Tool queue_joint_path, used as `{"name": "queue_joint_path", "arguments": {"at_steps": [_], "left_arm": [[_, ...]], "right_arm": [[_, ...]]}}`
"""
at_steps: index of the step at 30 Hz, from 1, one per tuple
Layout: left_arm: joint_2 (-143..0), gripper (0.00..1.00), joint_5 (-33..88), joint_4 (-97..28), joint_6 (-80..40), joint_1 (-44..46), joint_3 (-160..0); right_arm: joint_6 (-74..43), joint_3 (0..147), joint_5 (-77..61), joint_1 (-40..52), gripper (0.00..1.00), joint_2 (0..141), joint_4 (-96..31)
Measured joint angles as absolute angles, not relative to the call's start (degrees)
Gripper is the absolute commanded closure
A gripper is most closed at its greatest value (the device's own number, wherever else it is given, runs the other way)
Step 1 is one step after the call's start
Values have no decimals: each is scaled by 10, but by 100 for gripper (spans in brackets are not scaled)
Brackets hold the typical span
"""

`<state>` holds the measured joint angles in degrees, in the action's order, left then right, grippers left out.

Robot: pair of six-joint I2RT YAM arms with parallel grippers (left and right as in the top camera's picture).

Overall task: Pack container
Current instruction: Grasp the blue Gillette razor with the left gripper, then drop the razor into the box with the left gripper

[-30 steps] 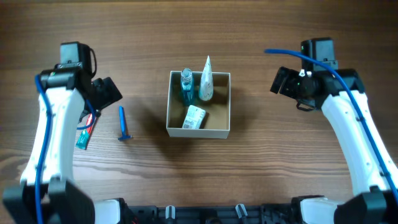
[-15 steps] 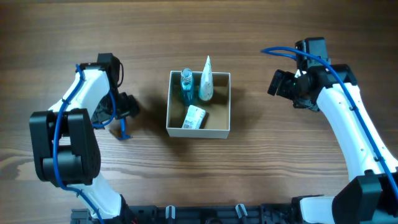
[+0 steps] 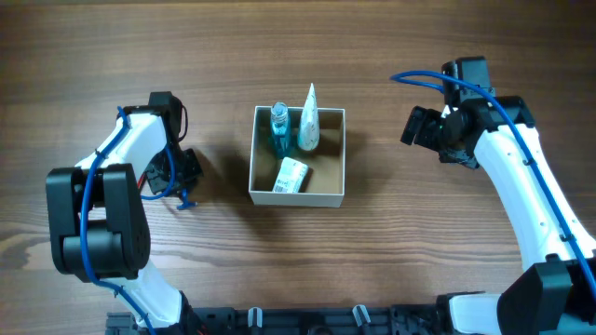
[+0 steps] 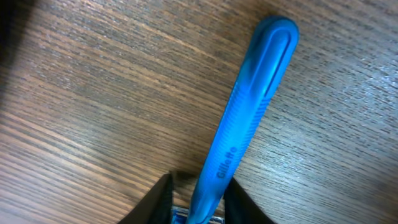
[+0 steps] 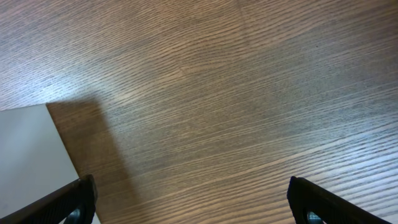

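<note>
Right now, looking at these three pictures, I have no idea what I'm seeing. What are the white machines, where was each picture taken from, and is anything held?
The white machines are two robot arms, the left arm and right arm, at a wooden table, each ending in a two-finger gripper. The wide picture looks straight down from above. The other two come from small cameras on the wrists, so each shows its own fingers at the bottom edge. In the middle stands the container, an open box holding a blue bottle, a white tube and a small white packet. The left gripper straddles a blue razor lying on the table; whether it is pinching it I cannot tell. The right gripper is open, holds nothing, and hangs beside the box.
</note>
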<state>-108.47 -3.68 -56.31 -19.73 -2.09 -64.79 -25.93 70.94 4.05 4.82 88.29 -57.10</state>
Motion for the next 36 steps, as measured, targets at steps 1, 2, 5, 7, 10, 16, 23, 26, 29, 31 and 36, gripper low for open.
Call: {"name": "queue_joint_path", "arguments": {"at_steps": [1,2,5,7,10,16,23,26,29,31,36], "left_arm": [[-1085,80,-39,-563,-198,-21,-648],[-1085,85,-41,-563,-198,-21,-647],[-1085,90,-46,-561,-197,-21,-647],[-1085,93,-52,-561,-198,-21,-647],[-1087,96,-60,-568,-197,-21,-658],[-1056,96,-66,-629,-187,-11,-748],[-775,96,3,-596,76,175,-776],[-737,96,31,-613,203,243,-776],[-752,96,50,-613,309,271,-775],[-780,96,63,-614,347,278,-775],[-871,96,75,-613,393,297,-775]], "right_arm": [[-259,709,41,48,1,883,-571],[-259,709,41,48,1,883,-572],[-259,709,41,48,1,883,-572],[-259,709,41,48,1,883,-572],[-259,709,41,48,2,883,-572],[-259,709,41,48,1,883,-571],[-259,709,41,48,1,883,-557],[-259,709,41,48,2,883,-552],[-259,709,41,48,1,883,-552],[-259,709,41,48,2,883,-552],[-260,709,41,48,1,883,-551]]}}
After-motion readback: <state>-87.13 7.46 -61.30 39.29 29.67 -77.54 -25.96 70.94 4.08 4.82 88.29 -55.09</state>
